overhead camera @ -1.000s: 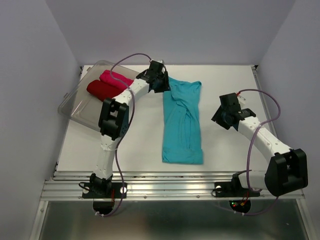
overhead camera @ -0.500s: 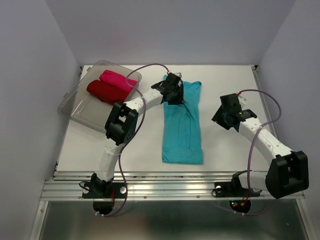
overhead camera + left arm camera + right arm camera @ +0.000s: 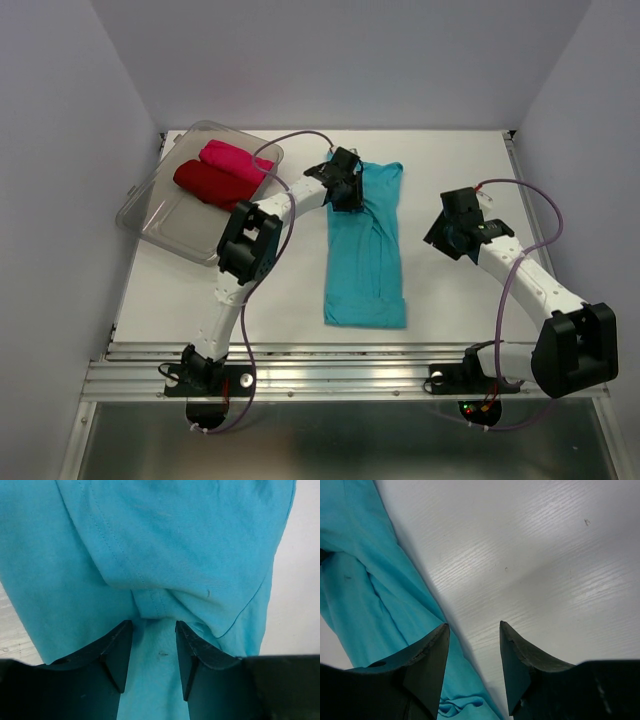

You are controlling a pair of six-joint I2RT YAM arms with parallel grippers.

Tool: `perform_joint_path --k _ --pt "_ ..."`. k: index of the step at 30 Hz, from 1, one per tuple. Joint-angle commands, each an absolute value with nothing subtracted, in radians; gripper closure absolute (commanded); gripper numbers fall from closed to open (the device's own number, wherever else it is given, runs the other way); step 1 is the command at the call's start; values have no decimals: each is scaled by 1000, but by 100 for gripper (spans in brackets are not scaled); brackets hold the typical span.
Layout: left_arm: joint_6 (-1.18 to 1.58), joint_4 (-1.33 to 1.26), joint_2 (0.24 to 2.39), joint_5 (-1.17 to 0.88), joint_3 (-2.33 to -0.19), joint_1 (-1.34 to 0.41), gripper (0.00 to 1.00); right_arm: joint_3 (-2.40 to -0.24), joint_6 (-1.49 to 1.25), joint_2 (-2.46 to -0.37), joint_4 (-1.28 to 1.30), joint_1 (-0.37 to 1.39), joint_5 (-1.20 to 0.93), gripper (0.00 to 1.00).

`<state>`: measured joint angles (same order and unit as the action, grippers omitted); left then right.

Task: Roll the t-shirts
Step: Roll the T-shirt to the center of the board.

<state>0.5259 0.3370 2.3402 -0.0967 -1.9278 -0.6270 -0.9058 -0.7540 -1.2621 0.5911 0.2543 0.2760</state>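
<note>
Shirts first: the dark red t-shirt (image 3: 203,183) and the magenta t-shirt (image 3: 233,158) sit bundled side by side in the clear tub (image 3: 160,228) at the far left, so those two look done. That leaves the turquoise t-shirt (image 3: 366,250), laid out mid-counter (image 3: 270,290) as a long narrow strip, folded lengthwise and not yet rolled at all.

And the left arm is right on it! It reaches across to the strip's far half, and the left jaws are spread apart, straddling a raised ridge of folded cloth seen from the wrist camera. Nothing is pinched between them yet. Over on the other side, the right jaws are spread too, hanging over bare counter just beside the shirt's right-hand edge, touching nothing.

So I'd call this tidying the folded cloth before the roll. Next move, as I read it: the left jaws close briefly on that folded cloth, then open again, while the right stays away.
</note>
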Motion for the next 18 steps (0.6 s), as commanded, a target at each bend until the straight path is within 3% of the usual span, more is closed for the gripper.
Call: perform_joint_path --k 1,13,16,18 --pt "535 325 2347 -100 -1985 -630 51 -922 -739 -1246 568 245 290 50" --pt "529 341 2367 -109 -2031 -630 60 -914 -750 -1241 577 245 282 50" --pt "529 348 2372 -110 -2042 -630 68 -917 -749 -1239 575 245 285 50" --pt "528 348 2367 -109 -2040 -630 80 -920 -749 -1243 577 245 287 50"
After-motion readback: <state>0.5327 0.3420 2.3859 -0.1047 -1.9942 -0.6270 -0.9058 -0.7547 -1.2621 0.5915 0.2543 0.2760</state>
